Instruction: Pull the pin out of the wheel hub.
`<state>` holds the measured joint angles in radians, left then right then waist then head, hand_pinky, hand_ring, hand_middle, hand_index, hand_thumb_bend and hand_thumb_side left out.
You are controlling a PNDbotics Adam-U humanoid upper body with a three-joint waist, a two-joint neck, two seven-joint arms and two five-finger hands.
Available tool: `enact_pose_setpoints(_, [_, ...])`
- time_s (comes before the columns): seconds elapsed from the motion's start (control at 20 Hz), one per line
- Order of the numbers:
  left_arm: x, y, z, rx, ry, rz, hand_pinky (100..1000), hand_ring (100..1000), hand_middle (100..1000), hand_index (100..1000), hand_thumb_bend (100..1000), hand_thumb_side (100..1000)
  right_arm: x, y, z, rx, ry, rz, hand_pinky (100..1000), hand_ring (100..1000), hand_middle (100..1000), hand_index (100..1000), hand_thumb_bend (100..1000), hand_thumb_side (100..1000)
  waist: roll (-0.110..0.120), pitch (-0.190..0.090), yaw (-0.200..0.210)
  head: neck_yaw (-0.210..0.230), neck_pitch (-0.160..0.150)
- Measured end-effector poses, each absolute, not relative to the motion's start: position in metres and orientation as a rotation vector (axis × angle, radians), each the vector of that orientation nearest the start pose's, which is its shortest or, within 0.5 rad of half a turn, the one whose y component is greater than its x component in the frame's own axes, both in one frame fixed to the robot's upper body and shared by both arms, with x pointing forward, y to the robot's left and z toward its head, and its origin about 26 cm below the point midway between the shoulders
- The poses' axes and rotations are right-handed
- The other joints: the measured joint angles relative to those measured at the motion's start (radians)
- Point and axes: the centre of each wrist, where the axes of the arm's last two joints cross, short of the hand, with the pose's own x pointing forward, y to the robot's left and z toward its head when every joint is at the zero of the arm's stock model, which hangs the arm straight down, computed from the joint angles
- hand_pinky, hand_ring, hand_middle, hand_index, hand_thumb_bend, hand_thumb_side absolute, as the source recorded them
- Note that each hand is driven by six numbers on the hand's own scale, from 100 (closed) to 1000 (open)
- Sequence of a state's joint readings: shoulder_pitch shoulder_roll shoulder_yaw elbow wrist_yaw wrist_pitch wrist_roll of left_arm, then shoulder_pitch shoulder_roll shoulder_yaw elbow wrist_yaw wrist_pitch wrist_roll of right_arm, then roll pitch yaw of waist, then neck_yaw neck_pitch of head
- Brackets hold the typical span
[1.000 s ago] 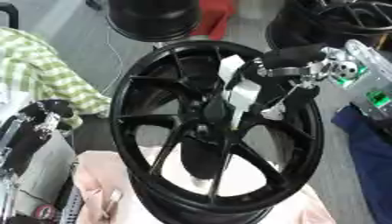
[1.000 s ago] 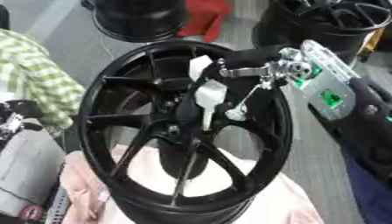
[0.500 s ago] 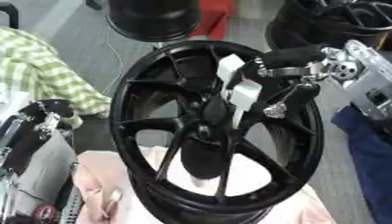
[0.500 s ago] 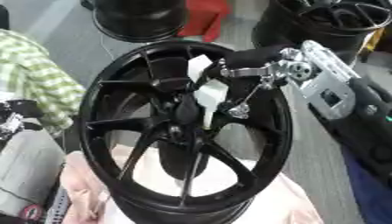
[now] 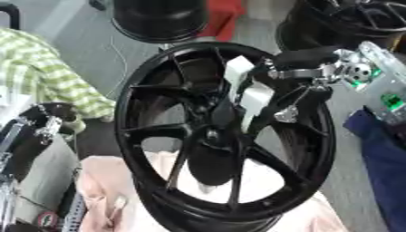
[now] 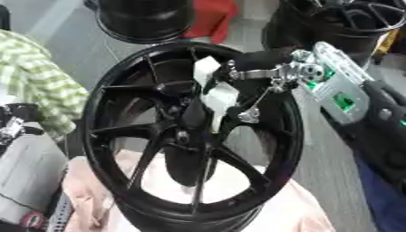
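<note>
Reaching over the wheel hub point(image 5: 208, 136), right hand point(image 6: 238, 93) curls fingers; both eye views show the left hand point(image 5: 31, 131).

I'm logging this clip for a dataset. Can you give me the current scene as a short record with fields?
main object: black wheel, spoked, tilted up on a pink cloth
right hand: reaching in from the right over the hub, white-tipped fingers down among the spokes
pin: not discernible
left hand: idle at the left edge
background: other black wheels, green checked cloth
</note>
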<state>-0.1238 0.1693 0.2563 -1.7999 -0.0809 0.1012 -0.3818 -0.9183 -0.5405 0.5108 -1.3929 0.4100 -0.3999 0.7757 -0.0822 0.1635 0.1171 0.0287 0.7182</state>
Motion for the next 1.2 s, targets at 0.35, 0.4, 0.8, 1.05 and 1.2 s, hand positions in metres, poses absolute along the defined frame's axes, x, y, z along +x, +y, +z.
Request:
enact_pose_setpoints(0.35, [0.292, 0.329, 0.101, 0.116, -1.764, -0.352, 652, 736, 628, 734, 130, 536, 0.420, -0.185, 0.236, 0.344, 2.039, -2.874, 542, 472, 442, 561, 100, 100, -0.001, 0.001, 0.001, -0.001, 0.000])
enact_pose_setpoints(0.4, [0.292, 0.329, 0.101, 0.116, -1.764, -0.352, 652, 737, 628, 734, 131, 536, 0.420, -0.185, 0.236, 0.345, 2.041, -2.873, 535, 461, 406, 525, 100, 100, -0.001, 0.001, 0.001, -0.001, 0.000])
enact_pose_setpoints(0.8, [0.292, 0.329, 0.101, 0.115, -1.763, -0.353, 652, 737, 629, 734, 130, 537, 0.425, -0.188, 0.243, 0.337, 2.076, -2.867, 527, 446, 342, 462, 100, 100, -0.008, 0.003, 0.006, -0.002, 0.000])
enact_pose_setpoints(1.05, [0.292, 0.330, 0.102, 0.117, -1.760, -0.357, 653, 738, 629, 734, 131, 538, 0.426, -0.187, 0.253, 0.331, 2.095, -2.856, 527, 445, 339, 459, 100, 100, -0.014, 0.002, 0.006, -0.002, 0.000])
enact_pose_setpoints(1.2, [0.292, 0.331, 0.102, 0.119, -1.758, -0.361, 653, 738, 629, 734, 132, 539, 0.426, -0.188, 0.261, 0.325, 2.111, -2.845, 527, 445, 338, 458, 100, 152, -0.020, 0.001, 0.005, -0.002, 0.000])
